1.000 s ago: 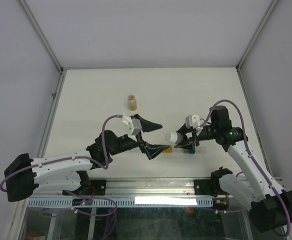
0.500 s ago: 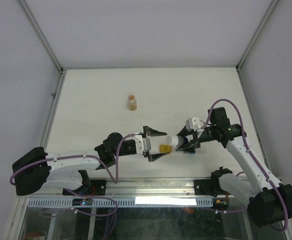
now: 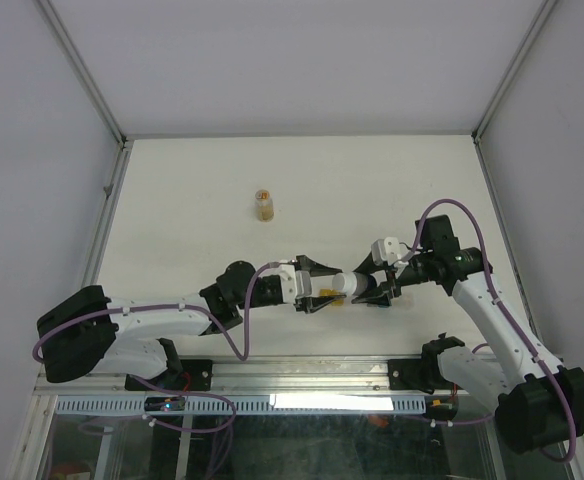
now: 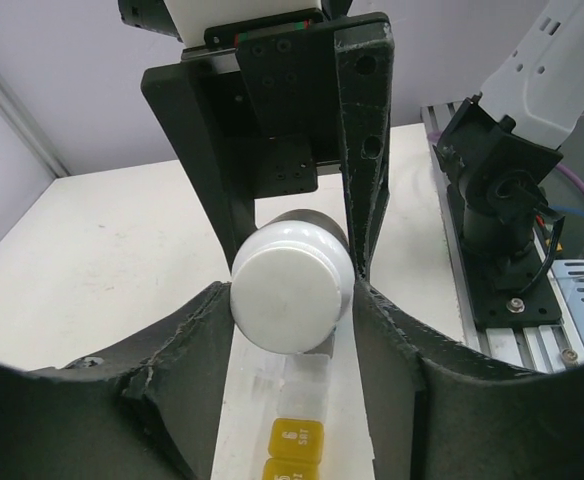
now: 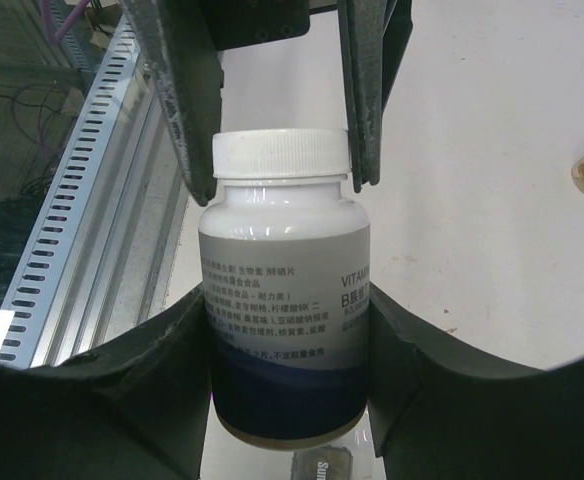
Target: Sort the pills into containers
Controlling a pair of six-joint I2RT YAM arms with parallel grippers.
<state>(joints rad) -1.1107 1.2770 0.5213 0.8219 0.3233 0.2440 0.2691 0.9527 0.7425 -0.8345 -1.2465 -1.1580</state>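
White table (image 3: 392, 190) spreads between pale walls, with a small amber bottle (image 3: 263, 204) standing well apart toward the far side; near the front edge the two arms meet tip to tip. The right gripper (image 3: 370, 288) is clamped around the body of a white pill bottle (image 5: 284, 300) and holds it level above the table, so that its cap (image 5: 280, 152) points at the other arm; this looks like a way to brace the bottle while the cap is twisted off. The left gripper (image 4: 292, 305) reaches in from the opposite side, its forearm low and stretched along the table; its fingers (image 5: 364, 100) sit against either side of the cap, apparently gripping it. The containers (image 4: 294, 440) lie on the table just beneath the bottle, labelled lids facing up; the pills probably have to come out of the bottle before any sorting
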